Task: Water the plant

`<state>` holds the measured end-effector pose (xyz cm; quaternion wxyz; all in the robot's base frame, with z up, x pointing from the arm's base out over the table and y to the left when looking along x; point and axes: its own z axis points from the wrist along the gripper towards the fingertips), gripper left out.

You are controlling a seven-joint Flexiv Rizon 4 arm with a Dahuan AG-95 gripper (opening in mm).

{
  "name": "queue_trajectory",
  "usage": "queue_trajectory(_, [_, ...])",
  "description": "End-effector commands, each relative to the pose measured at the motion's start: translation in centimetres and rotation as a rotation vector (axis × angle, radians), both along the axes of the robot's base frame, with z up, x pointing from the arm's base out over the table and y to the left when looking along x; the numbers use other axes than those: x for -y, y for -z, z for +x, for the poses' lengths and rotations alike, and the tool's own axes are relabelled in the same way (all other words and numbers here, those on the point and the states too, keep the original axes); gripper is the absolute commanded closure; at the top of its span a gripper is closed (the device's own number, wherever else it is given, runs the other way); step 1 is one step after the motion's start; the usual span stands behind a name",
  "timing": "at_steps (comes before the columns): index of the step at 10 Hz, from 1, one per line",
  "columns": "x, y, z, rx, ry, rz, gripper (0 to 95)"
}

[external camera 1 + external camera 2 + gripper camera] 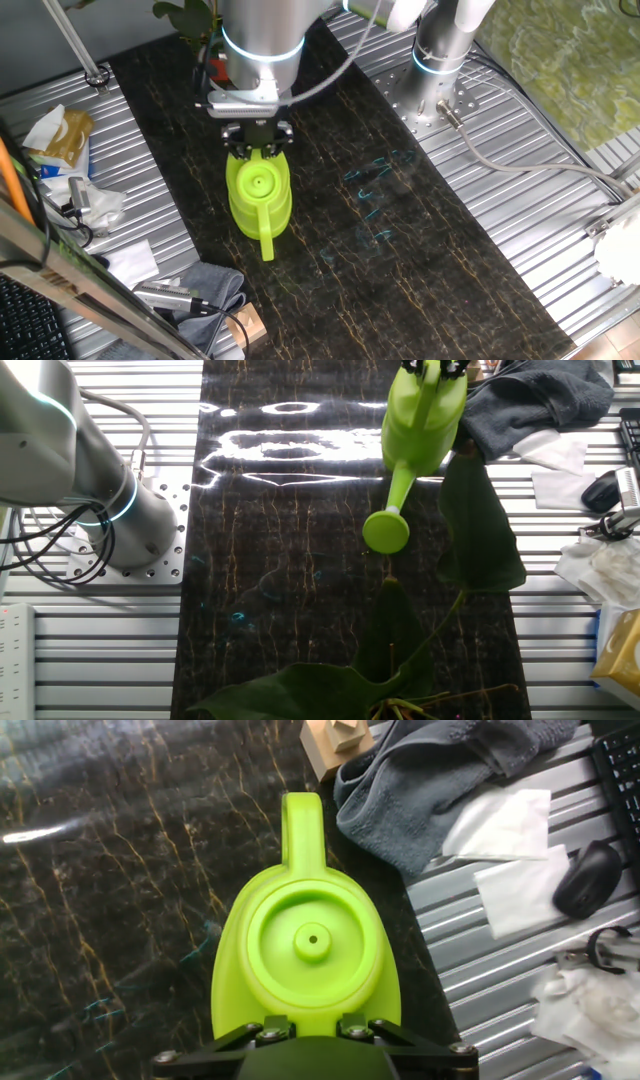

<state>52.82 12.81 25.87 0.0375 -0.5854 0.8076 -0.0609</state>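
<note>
The lime-green watering can (260,195) is held upright above the black marbled mat (400,220), its spout (266,243) pointing toward the plant. My gripper (257,143) is at the can's edge, across the lid from the rear handle, apparently shut on the can. In the hand view the can's lid (310,940) fills the middle, with my gripper (310,1025) at the bottom edge. The plant's dark leaves (190,15) and red-orange pot (215,68) sit behind my arm, mostly hidden. In the other fixed view its leaves (480,530) stand in front of the can (425,420).
A grey cloth (430,770) and a wooden block (335,745) lie just beyond the can's rear handle. White tissues (510,820), a black mouse (588,875) and clutter sit on the ribbed metal table beside the mat. The arm's base (440,60) stands at the back right.
</note>
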Motion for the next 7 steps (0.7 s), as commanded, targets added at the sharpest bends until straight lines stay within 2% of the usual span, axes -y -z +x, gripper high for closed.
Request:
queue_trajectory(1, [0.0,0.3,0.1,-0.003,-0.01,0.003,95.0])
queue_trajectory(4, [-0.1,1.4,0.1,-0.007,-0.017,0.003,95.0])
queue_trajectory(7, [-0.3,2.6,0.2,-0.024,-0.021,0.019,95.0])
